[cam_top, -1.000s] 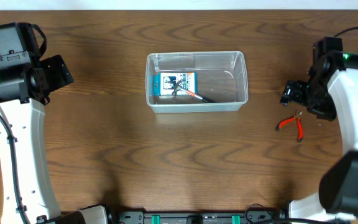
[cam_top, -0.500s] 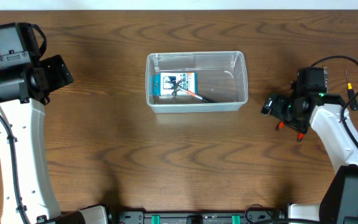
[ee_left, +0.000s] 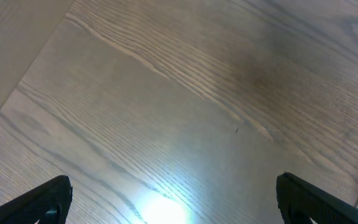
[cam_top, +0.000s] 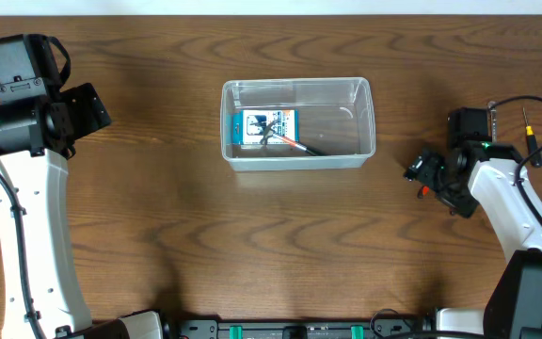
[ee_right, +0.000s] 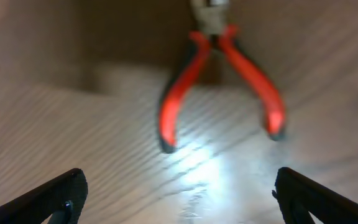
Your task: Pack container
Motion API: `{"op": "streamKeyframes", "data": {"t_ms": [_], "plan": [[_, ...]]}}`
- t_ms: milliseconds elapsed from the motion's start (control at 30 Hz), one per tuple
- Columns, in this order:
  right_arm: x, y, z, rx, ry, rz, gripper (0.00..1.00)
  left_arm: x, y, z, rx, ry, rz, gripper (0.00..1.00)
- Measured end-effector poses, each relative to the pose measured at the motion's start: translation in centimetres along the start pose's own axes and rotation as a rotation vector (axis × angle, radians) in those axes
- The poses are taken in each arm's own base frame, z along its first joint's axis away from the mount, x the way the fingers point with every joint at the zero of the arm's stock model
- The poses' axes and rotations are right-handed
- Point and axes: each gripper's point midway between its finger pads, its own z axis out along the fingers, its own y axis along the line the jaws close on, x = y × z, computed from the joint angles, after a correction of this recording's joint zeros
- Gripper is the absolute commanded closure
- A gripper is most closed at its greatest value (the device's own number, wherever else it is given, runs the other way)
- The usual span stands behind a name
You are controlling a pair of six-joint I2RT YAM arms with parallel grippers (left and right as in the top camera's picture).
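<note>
Hovering: right gripper (ee_right: 180, 198) over red-handled pliers (ee_right: 178, 93), jaws wide, lined up to pinch the handles.
Container (cam_top: 296, 84): middle of tabletop (cam_top: 158, 235), left of pliers, well apart; printed box (cam_top: 263, 126) inside.
Left gripper (ee_left: 178, 198): jaws wide, parked at left.

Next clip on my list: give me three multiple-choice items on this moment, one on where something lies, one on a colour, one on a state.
1. Where do the pliers lie?
A) on the table, right of the container
B) inside the container
C) leaning on the container's wall

2. What colour are the pliers' handles?
A) blue
B) yellow
C) red

3. How does the right gripper stand?
A) shut on the pliers
B) open, touching nothing
C) shut and empty

Answers:
1 A: the right wrist view shows them flat on the wood, and the overhead view puts that gripper right of the container.
2 C: both handles show red in the right wrist view.
3 B: its fingers stand far apart, and the pliers lie ahead of them, untouched.
</note>
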Motion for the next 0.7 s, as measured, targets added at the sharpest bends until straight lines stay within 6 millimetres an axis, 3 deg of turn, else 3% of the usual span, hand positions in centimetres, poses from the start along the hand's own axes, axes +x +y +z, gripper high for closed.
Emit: {"op": "streamKeyframes", "data": {"t_ms": [300,533,700], "plan": [[-0.6,-0.4,0.3,0.032,-0.029,0.049,0.01,0.0,0.0,0.0,0.0,0.0,0.0,0.02],[0.4,-0.6,3.5,0.084,0.052,0.044,0.01,0.0,0.0,0.0,0.0,0.0,0.0,0.02],[0.8,-0.8,4.7,0.108,0.082,0.039,0.01,0.0,0.0,0.0,0.0,0.0,0.0,0.02]]}}
